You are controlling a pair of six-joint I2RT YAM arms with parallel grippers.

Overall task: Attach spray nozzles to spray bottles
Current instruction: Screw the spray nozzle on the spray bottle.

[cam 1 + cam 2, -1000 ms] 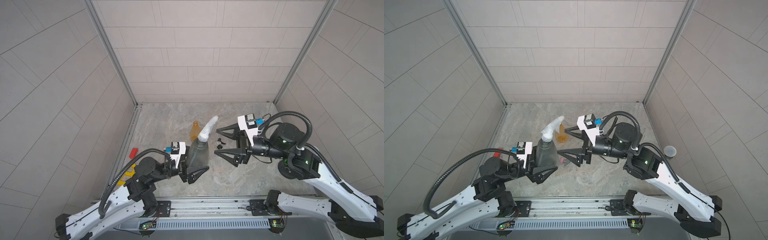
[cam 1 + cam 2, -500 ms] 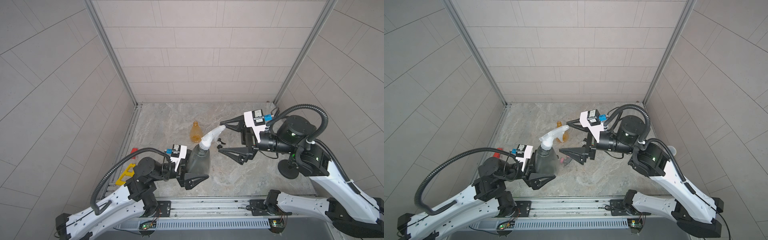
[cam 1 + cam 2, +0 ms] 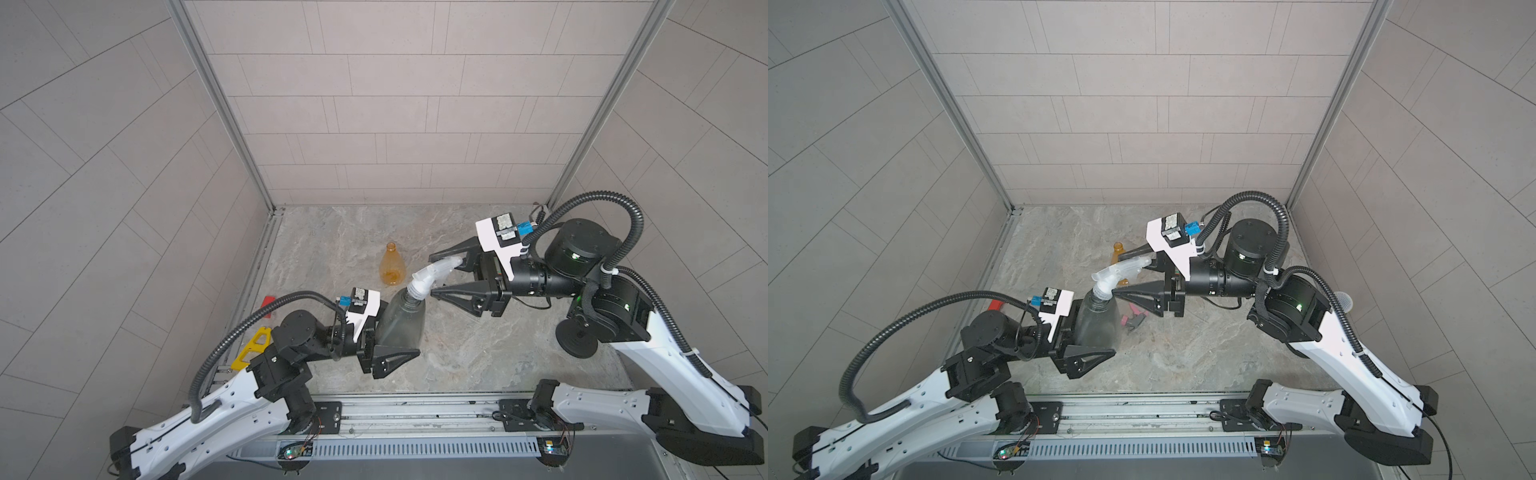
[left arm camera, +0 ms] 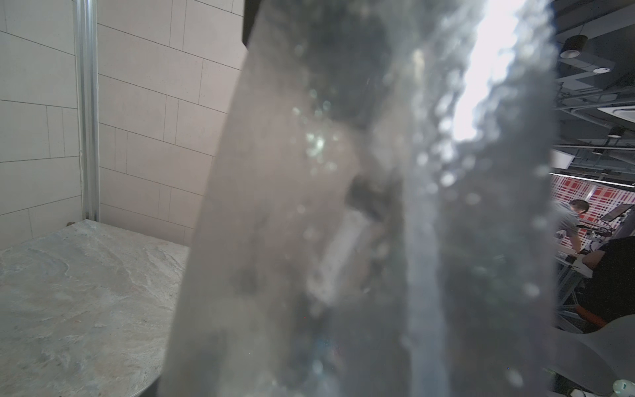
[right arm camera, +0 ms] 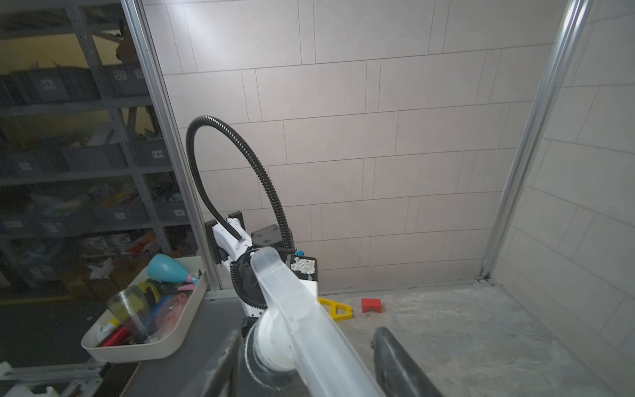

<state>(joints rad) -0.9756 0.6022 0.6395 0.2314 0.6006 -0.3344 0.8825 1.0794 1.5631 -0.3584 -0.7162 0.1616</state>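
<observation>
Left hand point(image 3: 397, 334) clamps smoky grey bottle point(image 3: 402, 320) topped by white nozzle point(image 3: 434, 272).

Both my top views look steeply down from over the 6 o'clock edge toward 12, sharing the whole surface point(image 3: 478, 353). The left wrist cam is jammed right against the grey bottle point(image 4: 343, 240). The right wrist cam looks close along the white nozzle point(image 5: 302, 319) toward 9.
</observation>
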